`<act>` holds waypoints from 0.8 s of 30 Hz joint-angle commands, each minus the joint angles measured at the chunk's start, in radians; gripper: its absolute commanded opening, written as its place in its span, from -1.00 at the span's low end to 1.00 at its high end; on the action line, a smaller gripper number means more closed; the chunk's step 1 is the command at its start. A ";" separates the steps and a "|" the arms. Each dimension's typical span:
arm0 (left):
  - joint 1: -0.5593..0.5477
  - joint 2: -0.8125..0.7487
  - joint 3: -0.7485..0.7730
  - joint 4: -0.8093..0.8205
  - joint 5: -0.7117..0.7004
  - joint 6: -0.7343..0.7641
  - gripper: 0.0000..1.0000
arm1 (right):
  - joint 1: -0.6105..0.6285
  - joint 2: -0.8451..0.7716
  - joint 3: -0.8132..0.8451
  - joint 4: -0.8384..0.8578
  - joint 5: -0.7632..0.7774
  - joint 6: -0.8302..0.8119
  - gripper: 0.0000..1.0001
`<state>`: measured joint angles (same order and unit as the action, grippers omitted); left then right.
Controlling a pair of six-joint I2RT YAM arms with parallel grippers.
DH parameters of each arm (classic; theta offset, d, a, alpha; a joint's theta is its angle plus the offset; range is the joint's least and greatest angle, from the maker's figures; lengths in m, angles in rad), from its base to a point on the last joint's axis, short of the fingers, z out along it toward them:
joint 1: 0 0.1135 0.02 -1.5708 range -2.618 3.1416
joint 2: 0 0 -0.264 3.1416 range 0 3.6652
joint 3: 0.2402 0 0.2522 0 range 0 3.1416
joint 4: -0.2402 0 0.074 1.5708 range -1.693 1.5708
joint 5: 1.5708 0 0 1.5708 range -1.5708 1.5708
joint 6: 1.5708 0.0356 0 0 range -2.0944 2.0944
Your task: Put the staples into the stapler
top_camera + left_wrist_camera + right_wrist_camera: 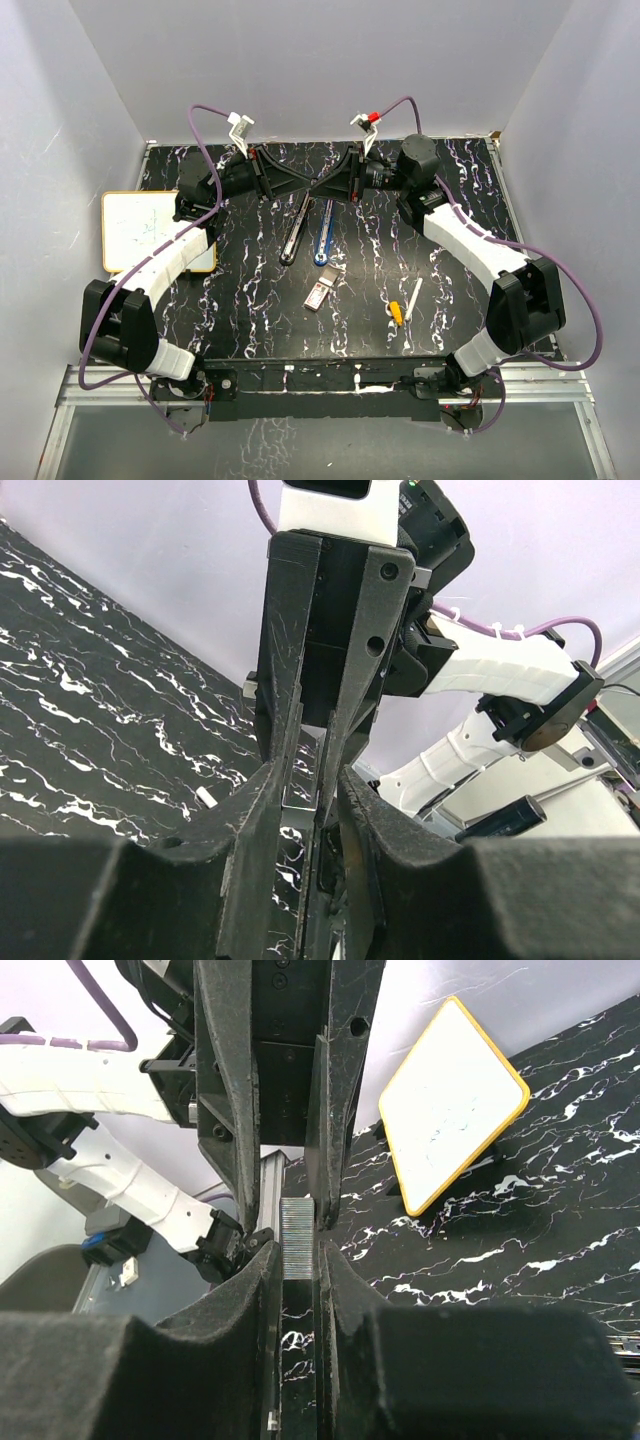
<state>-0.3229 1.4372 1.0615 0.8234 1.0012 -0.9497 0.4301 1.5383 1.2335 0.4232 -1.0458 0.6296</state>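
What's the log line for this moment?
stage: staple strip handover | right gripper: shut on strip | left gripper: flanks strip, grip unclear | black stapler, blue stapler: lying on table

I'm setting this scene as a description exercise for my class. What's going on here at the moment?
The two arms meet above the far middle of the table. The right gripper pinches a strip of staples. The left gripper has its fingers on either side of the strip's other end, which looks like a handover, though it is unclear whether they have closed on it. The staples box lies mid-table. The dark stapler and the blue stapler lie just beyond it, with neither gripper on them.
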 commanded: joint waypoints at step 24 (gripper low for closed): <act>-0.002 -0.024 0.021 -0.081 -0.028 0.087 -0.30 | -0.014 -0.043 -0.032 0.060 0.023 0.009 -0.71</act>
<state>-0.3229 1.4372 1.0618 0.7456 0.9764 -0.8917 0.4221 1.5375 1.1946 0.4271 -1.0378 0.6342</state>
